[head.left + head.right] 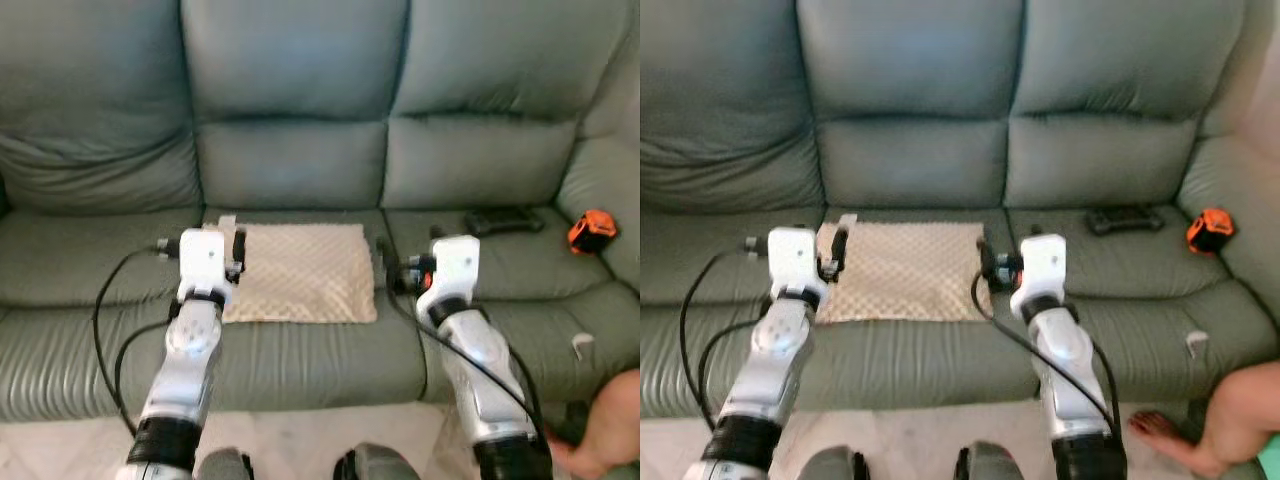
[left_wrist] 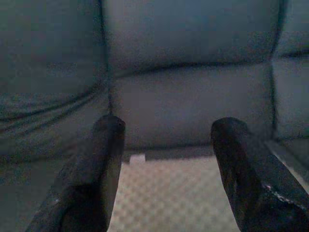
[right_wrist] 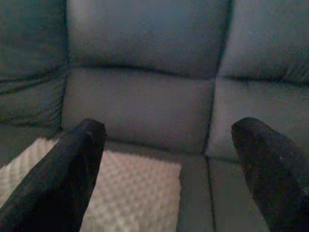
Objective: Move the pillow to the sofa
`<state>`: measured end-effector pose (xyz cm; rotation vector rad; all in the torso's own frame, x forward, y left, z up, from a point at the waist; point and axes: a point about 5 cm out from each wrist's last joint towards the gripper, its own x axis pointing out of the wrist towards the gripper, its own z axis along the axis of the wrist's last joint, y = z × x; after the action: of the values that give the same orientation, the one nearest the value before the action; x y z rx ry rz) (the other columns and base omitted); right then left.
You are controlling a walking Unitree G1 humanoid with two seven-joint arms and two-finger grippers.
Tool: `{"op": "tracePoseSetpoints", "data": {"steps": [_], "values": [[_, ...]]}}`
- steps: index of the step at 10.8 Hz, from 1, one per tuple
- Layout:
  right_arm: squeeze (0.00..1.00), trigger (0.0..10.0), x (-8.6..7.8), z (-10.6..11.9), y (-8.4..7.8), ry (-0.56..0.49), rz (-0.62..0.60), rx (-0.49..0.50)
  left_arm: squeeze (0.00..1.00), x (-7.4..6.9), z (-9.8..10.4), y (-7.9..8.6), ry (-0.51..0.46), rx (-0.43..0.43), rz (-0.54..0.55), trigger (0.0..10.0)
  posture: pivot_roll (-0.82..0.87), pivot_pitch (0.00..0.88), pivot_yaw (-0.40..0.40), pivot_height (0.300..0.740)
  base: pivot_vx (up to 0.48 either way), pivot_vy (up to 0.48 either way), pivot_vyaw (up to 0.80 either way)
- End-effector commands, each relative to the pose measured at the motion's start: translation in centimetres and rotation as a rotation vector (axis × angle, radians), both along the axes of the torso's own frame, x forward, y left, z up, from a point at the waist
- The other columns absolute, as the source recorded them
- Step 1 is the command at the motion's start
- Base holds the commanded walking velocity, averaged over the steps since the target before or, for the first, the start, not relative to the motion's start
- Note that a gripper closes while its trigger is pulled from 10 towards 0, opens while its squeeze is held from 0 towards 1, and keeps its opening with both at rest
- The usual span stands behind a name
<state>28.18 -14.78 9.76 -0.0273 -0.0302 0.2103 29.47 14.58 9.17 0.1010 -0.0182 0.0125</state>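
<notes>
A beige quilted pillow [image 1: 305,270] lies flat on the middle seat of the grey-green sofa [image 1: 290,160]. My left gripper [image 2: 166,130] hovers at the pillow's left edge, open, with nothing between its black fingers [image 2: 104,154]. Over the pillow's right edge my right gripper [image 3: 171,130] is held wide open and empty; the pillow's corner [image 3: 140,193] lies below it. Both silver arms reach forward from the sofa's front, left wrist [image 1: 208,262] and right wrist [image 1: 450,268] level with the pillow.
A black remote [image 1: 503,220] and an orange tape measure [image 1: 592,230] lie on the right seat. A small white object [image 1: 582,345] sits near that seat's front edge. A person's foot [image 1: 1160,430] and leg [image 1: 1240,415] rest on the floor at lower right.
</notes>
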Motion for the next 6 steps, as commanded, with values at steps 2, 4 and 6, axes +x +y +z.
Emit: {"op": "tracePoseSetpoints", "data": {"steps": [2,4,6], "values": [[0.0,10.0,0.11,-0.27,-0.74,0.011,-0.043,0.006,0.0,-0.28,-0.61,0.35,0.025,-0.011,0.008,10.0,-0.07,0.008,-0.022,0.74,0.0,0.0,0.0],[0.0,10.0,0.17,-0.51,-0.57,0.009,-0.047,0.02,0.0,-0.54,-1.21,0.47,0.043,-0.016,0.011,10.0,-0.07,0.021,-0.022,0.74,0.0,0.461,0.0],[0.0,10.0,0.09,-0.25,0.0,-0.009,0.003,-0.004,0.0,-0.62,-1.3,-0.09,0.049,-0.028,0.0,10.0,-0.07,0.03,-0.023,0.74,0.0,0.48,0.68]]}}
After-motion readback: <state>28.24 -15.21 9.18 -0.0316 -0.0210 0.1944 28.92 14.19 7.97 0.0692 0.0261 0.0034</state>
